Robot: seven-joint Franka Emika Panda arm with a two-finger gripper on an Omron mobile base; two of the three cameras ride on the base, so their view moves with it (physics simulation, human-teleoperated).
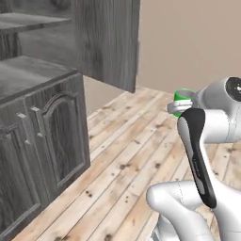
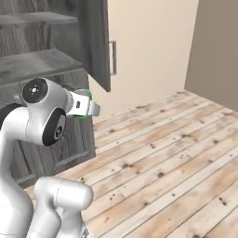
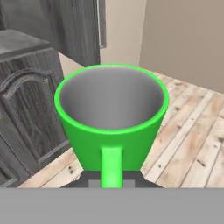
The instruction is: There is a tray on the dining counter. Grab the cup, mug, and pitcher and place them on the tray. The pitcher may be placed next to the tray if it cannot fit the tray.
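Two-finger gripper (image 3: 111, 183) is clamped on the bright green cylindrical mug (image 3: 112, 120) with grey inside, carried upright in the air over the plank floor (image 2: 176, 153), near the dark grey wood-grain cabinet (image 1: 42, 141). Looks like the transport leg: next it has to reach the tray and set the mug down level. No readable labels or writing.

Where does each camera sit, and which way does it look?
Left base view: behind the arm's left, facing forward and down at floor and cabinet; arm at right, mug past it.
Right base view: behind its right, same floor; arm at left.
Hand view: on the hand, looking along the pincer into the mug's grey inside.
Shared: green mug, cabinet, plank floor.
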